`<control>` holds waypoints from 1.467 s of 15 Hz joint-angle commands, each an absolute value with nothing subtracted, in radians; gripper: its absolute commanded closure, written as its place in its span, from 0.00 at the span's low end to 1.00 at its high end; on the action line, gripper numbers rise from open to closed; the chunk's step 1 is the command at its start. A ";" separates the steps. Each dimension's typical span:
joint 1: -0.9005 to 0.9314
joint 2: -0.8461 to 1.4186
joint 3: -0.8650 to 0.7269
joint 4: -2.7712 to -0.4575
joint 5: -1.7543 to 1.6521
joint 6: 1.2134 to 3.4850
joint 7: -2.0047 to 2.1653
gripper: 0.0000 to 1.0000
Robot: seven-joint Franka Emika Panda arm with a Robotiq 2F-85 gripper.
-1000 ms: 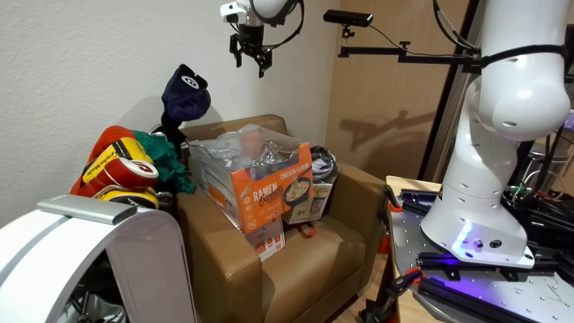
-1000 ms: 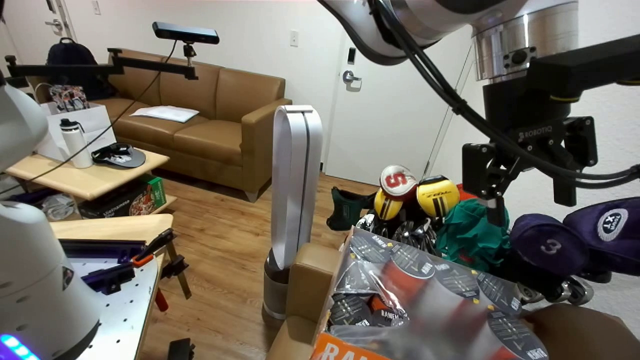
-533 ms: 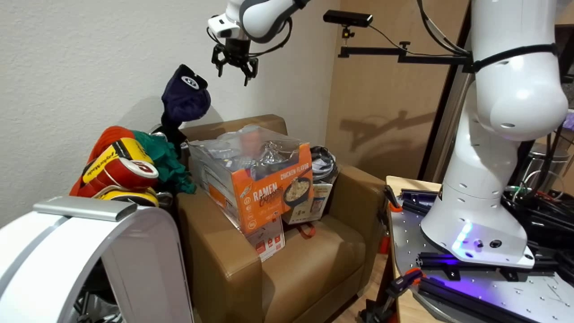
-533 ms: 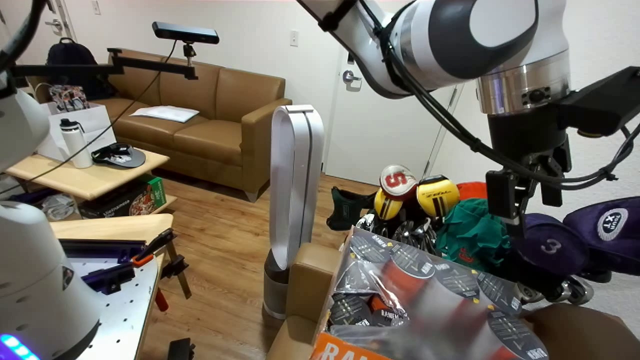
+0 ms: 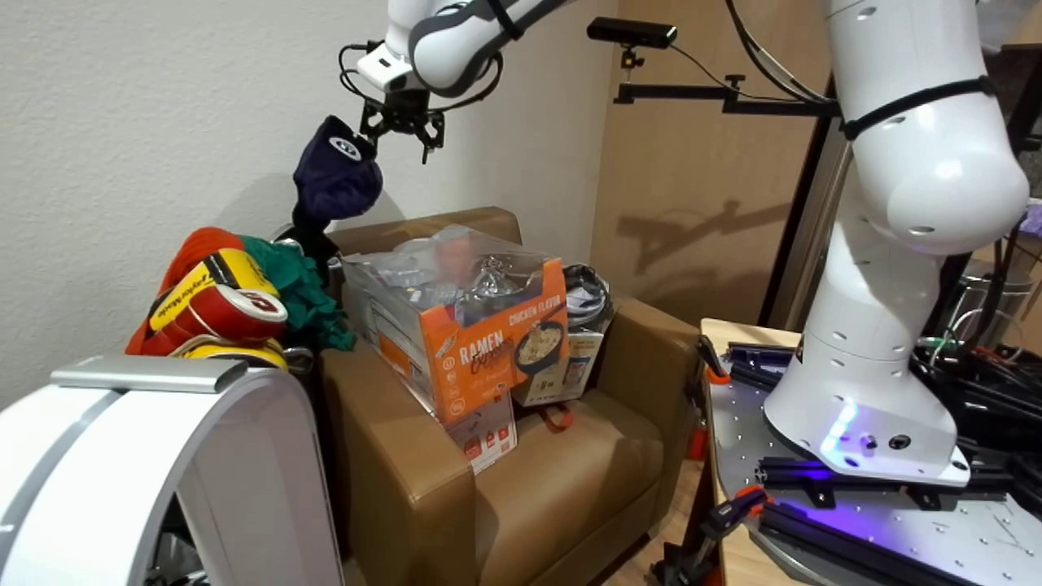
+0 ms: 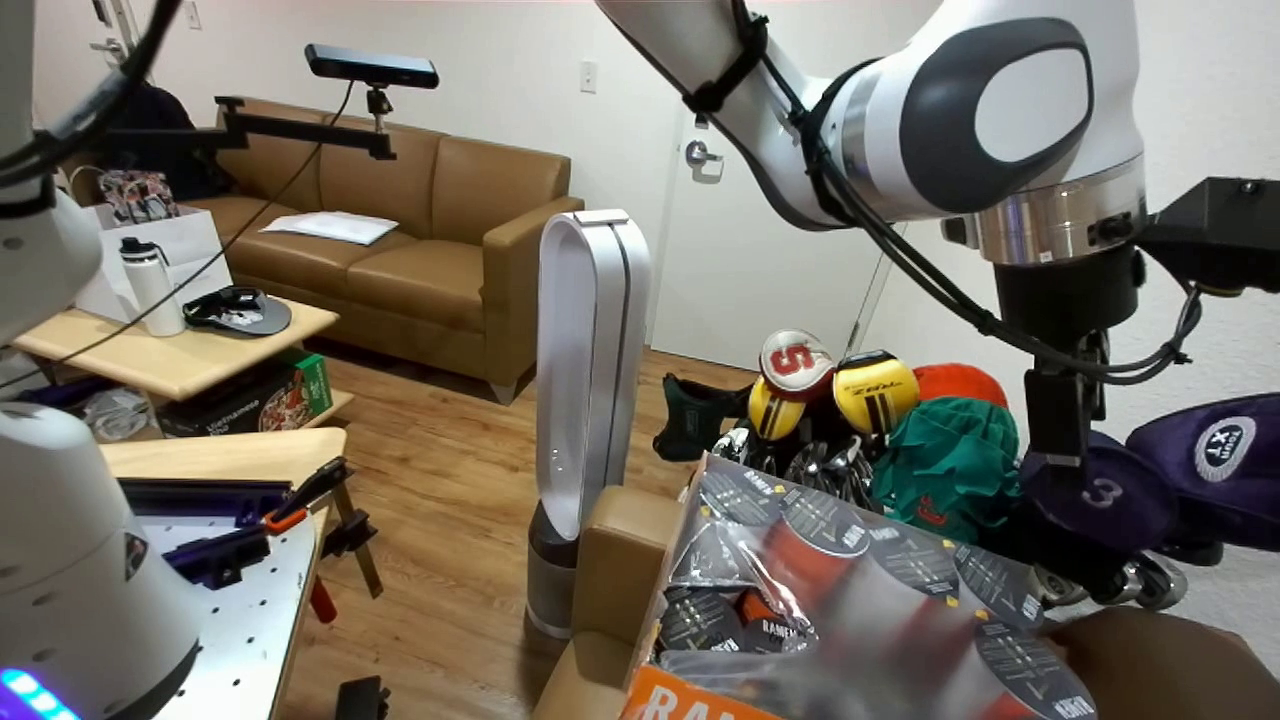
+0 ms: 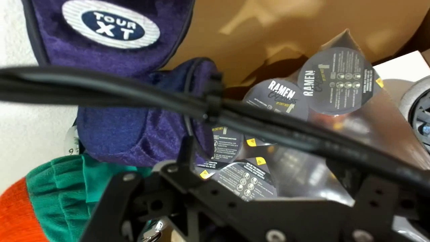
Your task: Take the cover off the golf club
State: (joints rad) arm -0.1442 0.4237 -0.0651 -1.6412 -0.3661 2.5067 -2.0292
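Observation:
The cover, floppy purple-navy fabric with a pale TOUR XT oval, stands above the armchair's back corner in an exterior view (image 5: 338, 175). It also shows at the right edge of an exterior view (image 6: 1200, 470) and top left in the wrist view (image 7: 111, 57). The golf club shows as a rounded dark head with a pale 3 (image 6: 1105, 490); fabric seems to wrap it. In the wrist view it is the lower rounded purple part (image 7: 134, 134). My gripper (image 5: 399, 146) is open and empty, beside the cover's upper edge. One finger overlaps the cover in view; contact cannot be told.
A ramen box (image 5: 488, 366) with clear plastic sits on the brown armchair (image 5: 407, 456) below the gripper. Red, yellow and green club covers (image 6: 850, 395) stand beside the purple ones. A white loop fan (image 6: 590, 350) stands near the chair. A cable (image 7: 285, 131) crosses the wrist view.
My gripper has moved down and towards the cover, from well apart to beside it, and stays open. The white fan has turned slightly. The cover has not moved.

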 commanded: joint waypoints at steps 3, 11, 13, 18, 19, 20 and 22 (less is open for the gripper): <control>-0.158 0.431 -0.052 -1.649 -0.353 2.575 -2.086 0.00; -0.203 0.504 -0.013 -1.629 -0.324 2.739 -2.235 0.00; -0.219 0.521 0.006 -1.621 -0.306 2.744 -2.275 0.00; -0.220 0.540 0.010 -1.605 -0.307 2.738 -2.324 0.47; -0.220 0.540 0.010 -1.605 -0.308 2.740 -2.333 0.53; -0.219 0.539 0.011 -1.607 -0.309 2.742 -2.345 0.61; -0.219 0.538 0.011 -1.607 -0.308 2.739 -2.363 0.74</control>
